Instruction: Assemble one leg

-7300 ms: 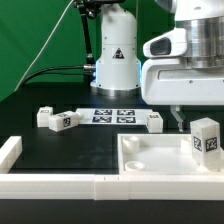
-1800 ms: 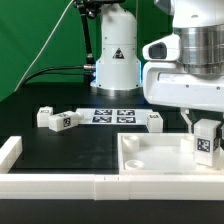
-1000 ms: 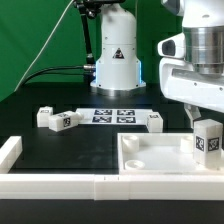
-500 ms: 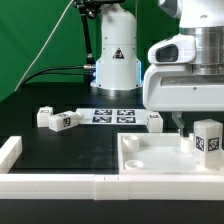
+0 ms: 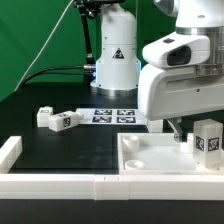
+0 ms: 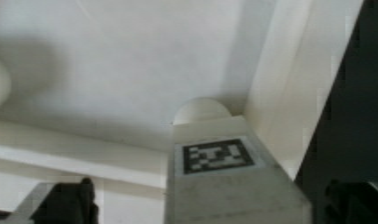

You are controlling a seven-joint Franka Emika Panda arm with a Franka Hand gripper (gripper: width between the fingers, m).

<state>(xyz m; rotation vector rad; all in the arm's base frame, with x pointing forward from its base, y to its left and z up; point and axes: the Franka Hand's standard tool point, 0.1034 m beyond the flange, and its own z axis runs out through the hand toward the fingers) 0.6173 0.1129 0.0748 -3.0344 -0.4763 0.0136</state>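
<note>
Black table (image 5: pixel 60 145), green backdrop. We see leg (image 5: pixel 206 139) upright in corner of white panel (image 5: pixel 150 152), on exterior view's right, tag facing camera. Gripper (image 6: pixel 209 202) hovers close by, jaws spread wide, gripping nothing. Fingers (image 6: pixel 65 200) seemingly clear of leg, though wrist view is blurred.

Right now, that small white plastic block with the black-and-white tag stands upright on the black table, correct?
Not quite: the exterior view shows the small white tagged block standing upright on the large flat white rimmed panel, not the black table.
</note>
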